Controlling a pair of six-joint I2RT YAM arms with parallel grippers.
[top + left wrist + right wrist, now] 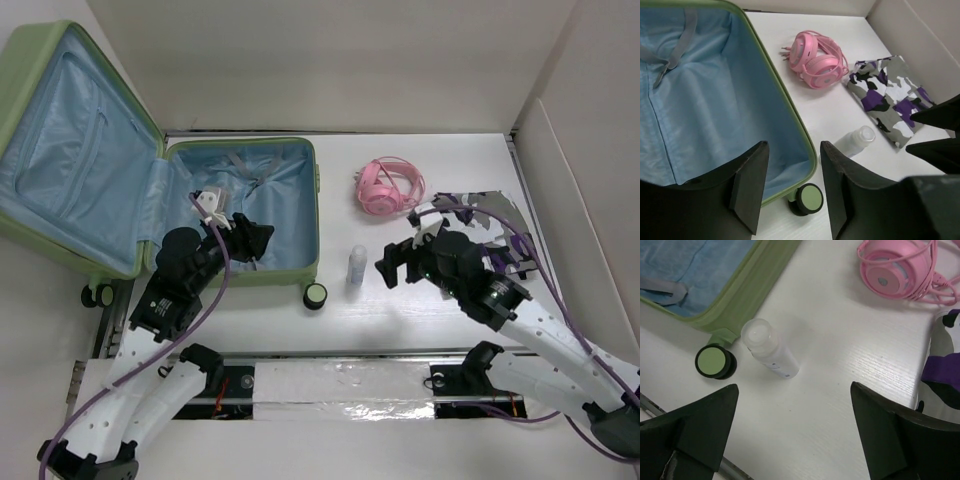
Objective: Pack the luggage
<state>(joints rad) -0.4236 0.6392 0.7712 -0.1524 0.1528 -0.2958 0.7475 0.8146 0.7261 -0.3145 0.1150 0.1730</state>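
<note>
The luggage (pixel 316 220) is a light-green suitcase lying open on the left, with its blue-lined lid (pixel 70 150) leaning back. The lining (pixel 700 100) looks empty in the left wrist view. My left gripper (pixel 258 240) is open and empty over the base's near right corner (pixel 792 190). My right gripper (pixel 392 268) is open and empty just right of a clear bottle (pixel 357 268) standing on the table. In the right wrist view the bottle (pixel 771 351) stands ahead and to the left of the gripper (pixel 794 405).
Pink headphones (pixel 385 188) lie on the table behind the bottle. A purple-camouflage cloth (pixel 490 215) lies at the right, partly under my right arm. A suitcase wheel (pixel 316 295) sticks out beside the bottle. White walls enclose the table at the back and right.
</note>
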